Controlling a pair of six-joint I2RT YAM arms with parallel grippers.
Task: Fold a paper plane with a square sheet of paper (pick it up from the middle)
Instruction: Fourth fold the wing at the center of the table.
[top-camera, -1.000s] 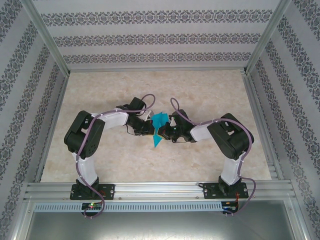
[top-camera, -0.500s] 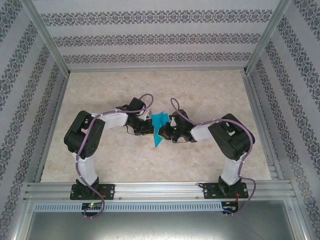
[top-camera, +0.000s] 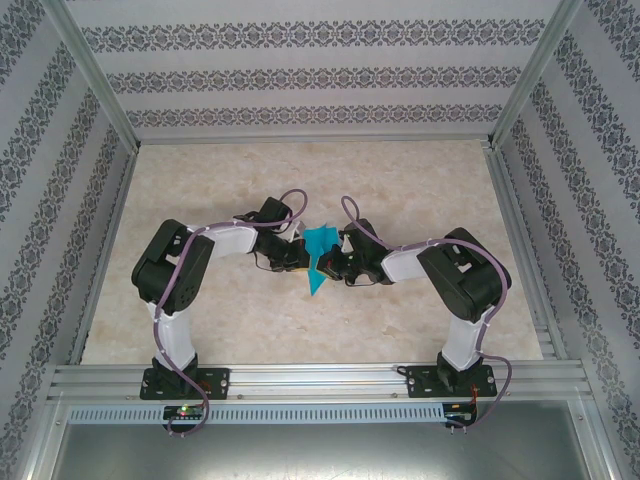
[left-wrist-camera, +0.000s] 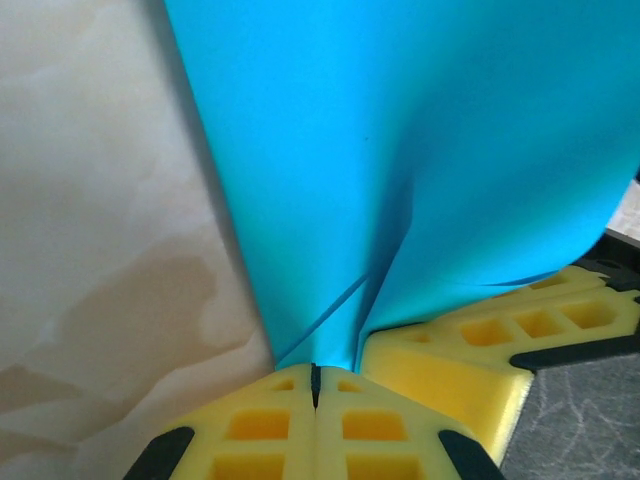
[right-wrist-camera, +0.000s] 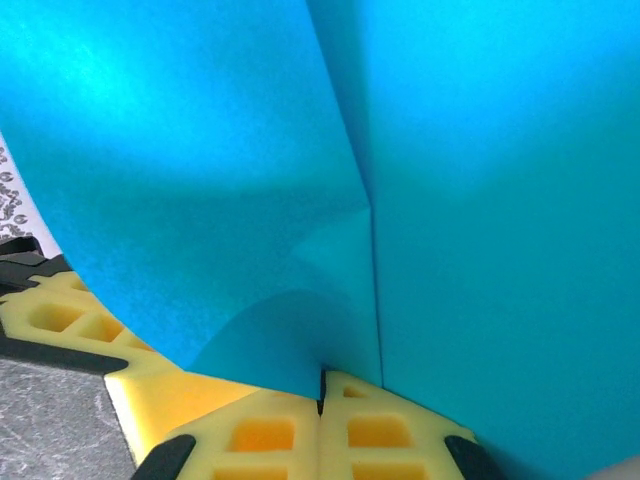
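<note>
Teal creased sheet of paper (left-wrist-camera: 400, 150) is clamped in left jaws and right jaws, both closed.

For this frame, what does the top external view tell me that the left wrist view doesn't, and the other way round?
Top external gives the wide layout: the left pincer and right pincer meet from opposite sides at the middle of the table, with patterned walls around. Left wrist gives the close detail: its yellow fingertips are pressed together on the edge of the teal paper, and a fold line runs up from the nip. Shared: the teal paper, both pincers at it, and the marbled table.
</note>
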